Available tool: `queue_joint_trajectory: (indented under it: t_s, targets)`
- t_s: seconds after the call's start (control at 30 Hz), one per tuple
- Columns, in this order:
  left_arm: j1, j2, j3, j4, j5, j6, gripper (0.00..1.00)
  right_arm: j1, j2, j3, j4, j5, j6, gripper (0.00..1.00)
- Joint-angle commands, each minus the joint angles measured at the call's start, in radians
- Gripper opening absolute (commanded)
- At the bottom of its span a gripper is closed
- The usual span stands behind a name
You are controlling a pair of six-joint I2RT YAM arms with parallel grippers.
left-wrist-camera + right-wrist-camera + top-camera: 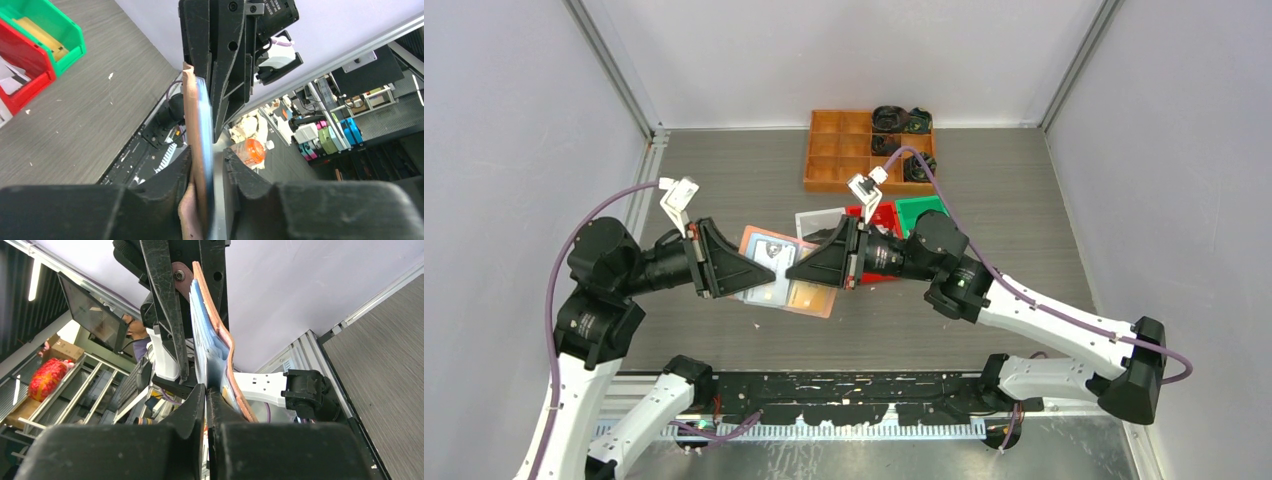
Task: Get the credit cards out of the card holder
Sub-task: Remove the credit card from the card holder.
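Two grippers nose to nose, both on the same thing. On one side the left gripper (207,155) has its jaws pulled in narrow around one edge of the card holder (190,115), with tan leather against one finger and the pale blue pockets facing the other. Opposite it, the right gripper (206,389) is pinched nearly flat on a thin pale blue layer at the far edge. Honestly can't tell if that's a card or just pocket plastic. The holder looks lifted off the table (1024,200), inside facing up, with a pale card (773,248) and a gold card (810,296) tucked in its pockets. Far below the right wrist, the white bin (817,220), red bin (882,214) and green bin (921,208) sit on the table. The orange compartment tray (839,150) is well apart by the back wall, and grey tabletop shows out to both sides.
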Motion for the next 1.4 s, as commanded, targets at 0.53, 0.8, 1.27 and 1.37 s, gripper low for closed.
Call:
queue_joint_trajectory:
  t_s: [0.53, 0.8, 1.27, 1.37]
  targets:
    - [0.006, 0.002, 0.031, 0.094, 0.062, -0.087, 0.11, 0.005, -0.101, -0.130, 0.263, 0.043, 0.004, 0.07]
    - [0.007, 0.004, 0.036, 0.090, 0.062, -0.083, 0.09, 0.004, -0.115, -0.149, 0.324, 0.037, 0.017, 0.15]
    - [0.008, 0.000, 0.046, 0.079, 0.068, -0.059, 0.09, 0.005, -0.052, -0.119, 0.390, 0.026, 0.054, 0.16]
    - [0.007, -0.001, 0.052, 0.080, 0.069, -0.058, 0.08, 0.005, -0.068, -0.151, 0.434, 0.026, 0.061, 0.12]
